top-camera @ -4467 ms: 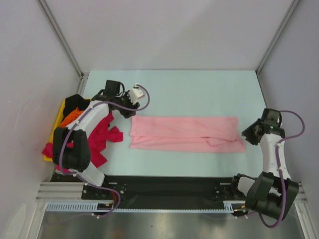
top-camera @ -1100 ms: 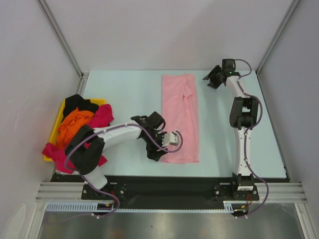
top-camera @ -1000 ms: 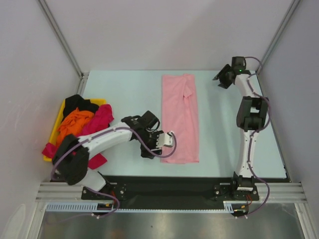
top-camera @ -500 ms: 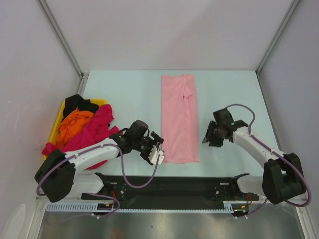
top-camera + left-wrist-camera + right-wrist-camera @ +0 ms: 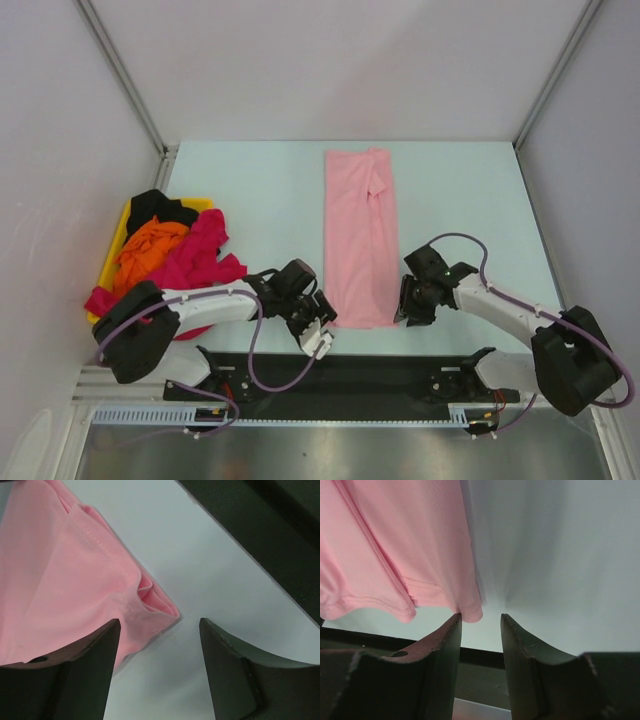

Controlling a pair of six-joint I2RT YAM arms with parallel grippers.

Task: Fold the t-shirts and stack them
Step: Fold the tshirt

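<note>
One table: pale blue-green, carrying everything listed below.
Light pink t-shirt: folded into a long narrow strip, it lies flat mid-table and runs from close to the far edge down toward the near edge.
Yellow tray: sits at the table's left edge, heaped with cloth.
Heap: magenta-red t-shirt spills over the tray's near side, orange t-shirt lies on top, black t-shirt is at the far end.
Left gripper: low at the strip's near-left corner, jaws spread wide with the corner lying between them, nothing clamped.
Right gripper: low at the near-right corner, jaws apart with a narrower gap, the hem's tip just at one finger, not pinched.
</note>
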